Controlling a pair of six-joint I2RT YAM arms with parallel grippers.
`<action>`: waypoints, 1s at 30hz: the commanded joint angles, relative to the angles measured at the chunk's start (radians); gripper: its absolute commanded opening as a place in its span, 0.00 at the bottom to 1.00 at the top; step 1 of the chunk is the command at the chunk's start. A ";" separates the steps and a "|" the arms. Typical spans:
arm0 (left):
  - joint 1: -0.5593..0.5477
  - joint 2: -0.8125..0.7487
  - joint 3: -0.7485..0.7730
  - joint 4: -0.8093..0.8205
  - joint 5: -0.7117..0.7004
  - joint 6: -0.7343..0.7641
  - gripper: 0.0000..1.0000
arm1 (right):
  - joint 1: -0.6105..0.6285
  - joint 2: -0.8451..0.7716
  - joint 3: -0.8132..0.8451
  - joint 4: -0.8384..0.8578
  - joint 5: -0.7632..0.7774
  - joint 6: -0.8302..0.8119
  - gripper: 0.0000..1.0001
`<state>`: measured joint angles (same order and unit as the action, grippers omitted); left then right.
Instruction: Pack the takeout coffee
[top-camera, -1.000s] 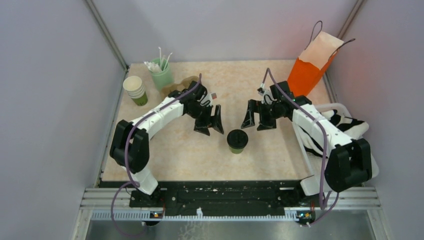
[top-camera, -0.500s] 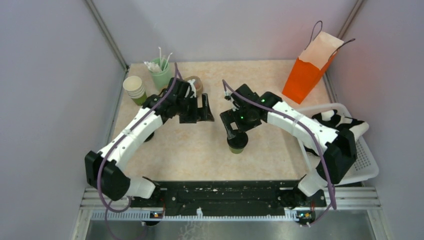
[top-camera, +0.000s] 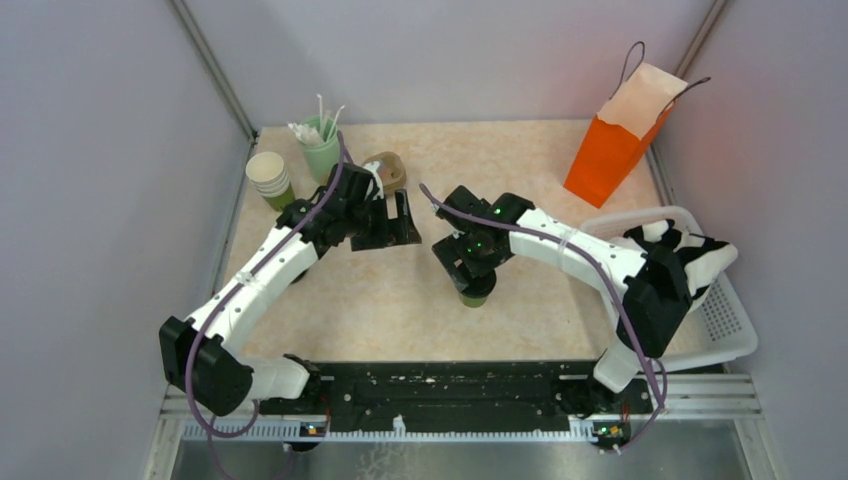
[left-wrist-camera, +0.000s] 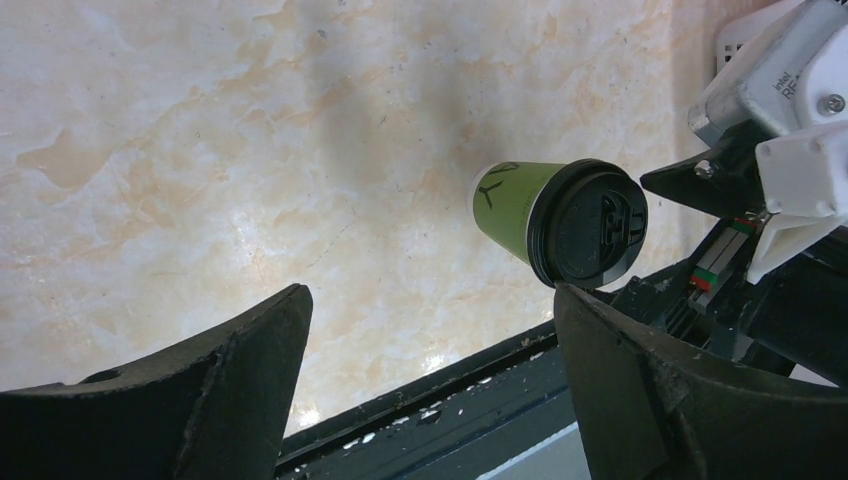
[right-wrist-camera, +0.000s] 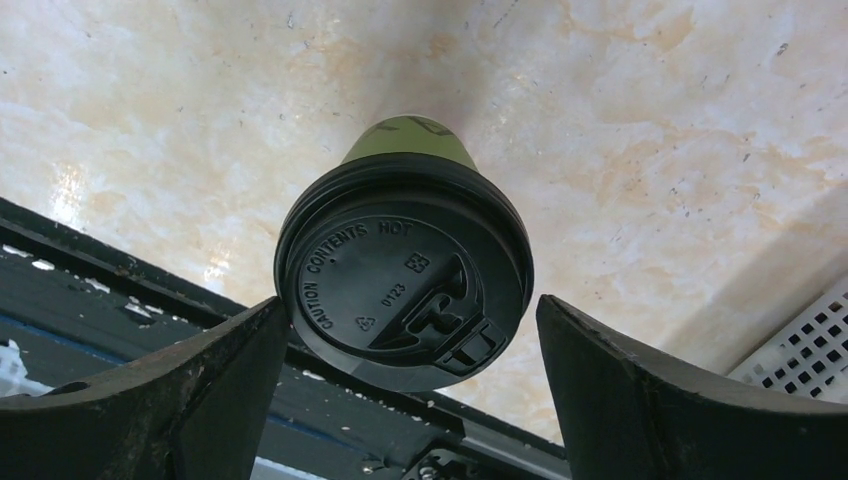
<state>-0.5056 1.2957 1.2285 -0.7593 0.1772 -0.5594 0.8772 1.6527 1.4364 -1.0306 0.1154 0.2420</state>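
**Over the cup, right gripper spread wide and ready to take it**

Near the front middle of the table (top-camera: 520, 160), the takeout coffee (left-wrist-camera: 545, 215) stands upright with its black lid (right-wrist-camera: 400, 270) pressed on, between the two arms. The right gripper (top-camera: 468, 265) hangs directly above it and hides part of it from the overhead camera. Its fingers are spread wider than the lid. From the wrist, one finger shows on each side of the rim, the left one very close. I cannot tell whether it touches, and nothing is pinched yet.

This straddle looks like the start of a side grip. If the fingers came lower, they could close on the paper wall under the lid and keep the cup level, so the drink would not tip.

The left gripper (left-wrist-camera: 430, 292) is also spread and holds nothing. It sits to the left of the cup and a little farther back, apart from it, which leaves the right arm room. Through its camera the cup appears ahead and off toward its right finger.

At the far right corner an orange paper bag (top-camera: 612, 150) stands with its mouth up, probably where the cup is meant to go. It is on the right arm's side, which would explain why that arm is the one over the cup. The cup and the bag are well apart.
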 joint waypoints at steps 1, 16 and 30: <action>0.001 -0.019 -0.003 0.039 -0.012 -0.009 0.97 | 0.009 0.009 0.003 0.019 0.037 -0.002 0.90; 0.004 -0.006 0.001 0.032 0.007 0.007 0.97 | -0.069 -0.031 -0.185 0.113 0.069 0.055 0.75; 0.023 0.043 0.036 0.033 0.041 0.056 0.97 | -0.315 -0.070 -0.265 0.100 0.234 0.082 0.75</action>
<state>-0.4946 1.3262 1.2285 -0.7593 0.1974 -0.5388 0.6811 1.5501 1.2755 -0.8444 0.2169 0.3496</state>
